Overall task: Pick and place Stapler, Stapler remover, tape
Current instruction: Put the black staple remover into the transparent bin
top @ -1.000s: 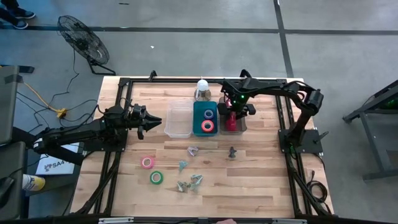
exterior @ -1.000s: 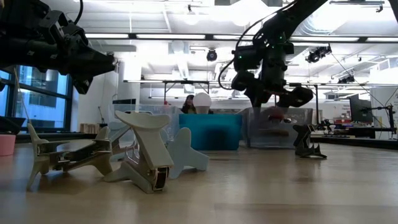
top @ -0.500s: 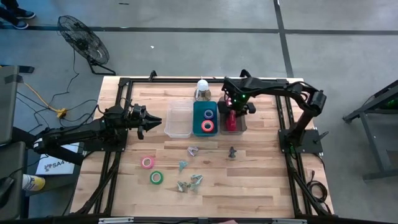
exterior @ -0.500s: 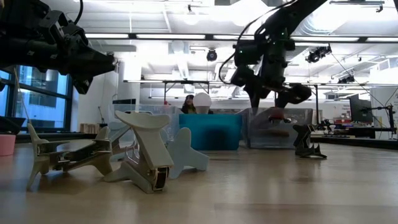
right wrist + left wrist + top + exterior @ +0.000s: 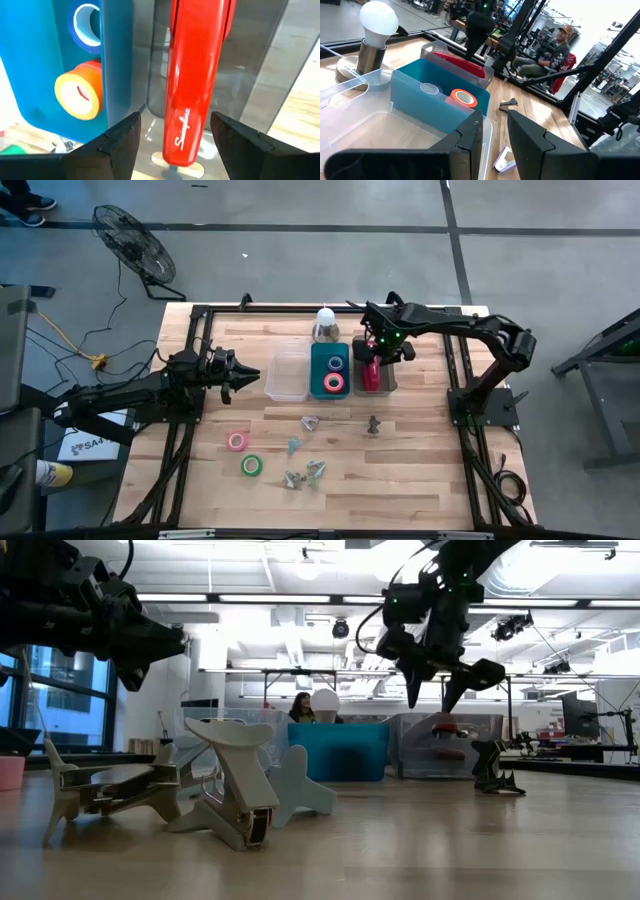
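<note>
The red stapler lies flat in the clear grey bin at the table's far middle. My right gripper hangs open above it, a finger on either side, touching nothing. Beside it, the teal bin holds an orange tape roll and a blue one. A pink tape roll and a green one lie flat on the wood. Several pale stapler removers lie near the table's middle. My left gripper waits level beside the clear bin, fingers a little apart.
A clear bin stands left of the teal one. A lamp with a white bulb stands behind the bins. A dark stapler remover stands alone in front of the grey bin. Bare wood lies at the near right.
My right gripper has risen straight up out of the grey bin, its fingers still apart. The stapler has stayed lying in the bin.
</note>
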`<state>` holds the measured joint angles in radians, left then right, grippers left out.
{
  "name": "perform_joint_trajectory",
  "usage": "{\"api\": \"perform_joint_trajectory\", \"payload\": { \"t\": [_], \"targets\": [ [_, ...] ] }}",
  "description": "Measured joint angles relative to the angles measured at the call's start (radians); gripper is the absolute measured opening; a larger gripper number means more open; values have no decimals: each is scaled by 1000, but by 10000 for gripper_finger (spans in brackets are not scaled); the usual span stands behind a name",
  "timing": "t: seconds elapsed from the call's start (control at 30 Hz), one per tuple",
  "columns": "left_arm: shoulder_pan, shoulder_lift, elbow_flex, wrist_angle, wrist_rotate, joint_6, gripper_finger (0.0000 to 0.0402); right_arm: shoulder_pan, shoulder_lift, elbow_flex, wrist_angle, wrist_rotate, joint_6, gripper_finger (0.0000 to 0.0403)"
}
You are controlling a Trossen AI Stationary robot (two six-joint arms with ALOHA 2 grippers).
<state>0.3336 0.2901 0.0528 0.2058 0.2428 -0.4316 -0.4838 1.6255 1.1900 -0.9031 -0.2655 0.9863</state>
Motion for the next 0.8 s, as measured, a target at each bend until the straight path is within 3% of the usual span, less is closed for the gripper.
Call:
{"api": "perform_joint_trajectory", "payload": {
  "t": [0.8],
  "targets": [
    [0, 0, 0, 0, 0, 0, 89, 159, -112, 0, -106, 83, -144, 232]
  ]
}}
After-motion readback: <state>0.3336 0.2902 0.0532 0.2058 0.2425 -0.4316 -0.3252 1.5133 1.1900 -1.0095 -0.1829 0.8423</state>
